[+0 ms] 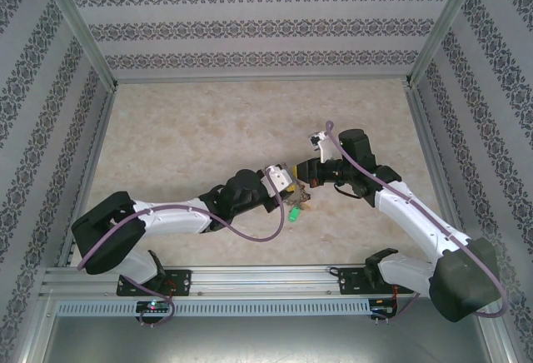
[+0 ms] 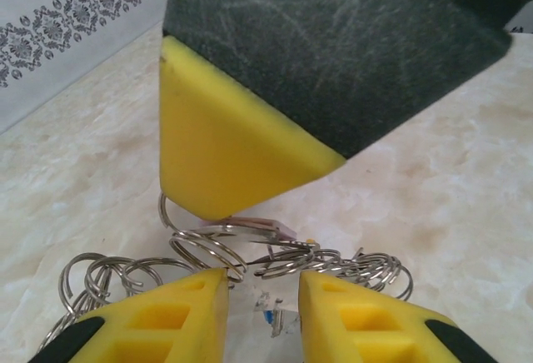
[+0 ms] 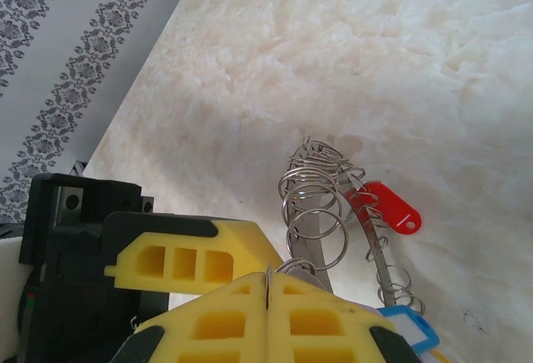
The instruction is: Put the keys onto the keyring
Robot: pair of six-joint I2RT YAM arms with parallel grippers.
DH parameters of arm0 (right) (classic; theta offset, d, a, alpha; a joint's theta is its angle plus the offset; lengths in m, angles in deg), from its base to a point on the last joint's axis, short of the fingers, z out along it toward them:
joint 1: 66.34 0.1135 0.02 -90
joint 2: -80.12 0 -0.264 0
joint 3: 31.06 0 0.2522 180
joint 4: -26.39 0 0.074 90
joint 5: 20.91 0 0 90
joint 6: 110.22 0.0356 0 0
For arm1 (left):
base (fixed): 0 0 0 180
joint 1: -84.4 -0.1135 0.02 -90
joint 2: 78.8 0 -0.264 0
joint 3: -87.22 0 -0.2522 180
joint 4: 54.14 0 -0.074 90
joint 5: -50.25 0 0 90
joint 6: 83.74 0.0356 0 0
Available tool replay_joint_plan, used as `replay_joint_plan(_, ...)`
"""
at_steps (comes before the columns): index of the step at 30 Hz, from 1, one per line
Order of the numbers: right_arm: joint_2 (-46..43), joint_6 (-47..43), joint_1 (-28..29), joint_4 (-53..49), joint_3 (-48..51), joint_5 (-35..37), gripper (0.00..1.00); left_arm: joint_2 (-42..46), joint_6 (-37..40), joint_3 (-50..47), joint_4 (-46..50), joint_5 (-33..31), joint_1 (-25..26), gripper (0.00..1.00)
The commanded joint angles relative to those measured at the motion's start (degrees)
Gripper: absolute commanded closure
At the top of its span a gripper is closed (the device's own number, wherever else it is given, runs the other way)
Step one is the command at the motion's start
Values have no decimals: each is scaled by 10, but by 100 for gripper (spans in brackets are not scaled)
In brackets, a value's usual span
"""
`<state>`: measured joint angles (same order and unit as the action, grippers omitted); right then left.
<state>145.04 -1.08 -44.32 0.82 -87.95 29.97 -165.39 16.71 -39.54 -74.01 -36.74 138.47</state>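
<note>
- Step in hand: threading. Both arms meet mid-table (image 1: 208,130) over the keyring (image 3: 312,205).
- Right end effector (image 3: 266,278) is clamped shut, pinching one thin wire loop of the keyring between its pads.
- Left end effector (image 2: 262,284) has its jaws apart with nothing between them. Its tips sit just short of the keyring's loops, facing the right end effector.
- The keyring hangs above the table between the two end effectors, with its loops fanned out.
- Red key (image 3: 391,211) sits against the loops on the far side, and blue key (image 3: 404,330) is near the right fingers. Can't tell if either is actually threaded.
- Green key (image 1: 295,213) lies just below the end effectors. A lilac key (image 2: 271,228) peeks out under the right finger.
- Next move, my read: the right holds its loop steady while the left closes on a loose key and feeds its hole onto the wire end.
- That calls for fine alignment. The keys are tiny and the loops are springy.
</note>
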Motion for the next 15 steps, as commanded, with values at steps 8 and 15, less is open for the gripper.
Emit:
replay_joint_plan(8,-9,-8,9,19,-20,-25,100,-11,-7,15,-34,-59,13,72)
replay_joint_plan(15,-9,-9,10,16,-21,-28,100,-14,-7,17,-37,-72,13,74)
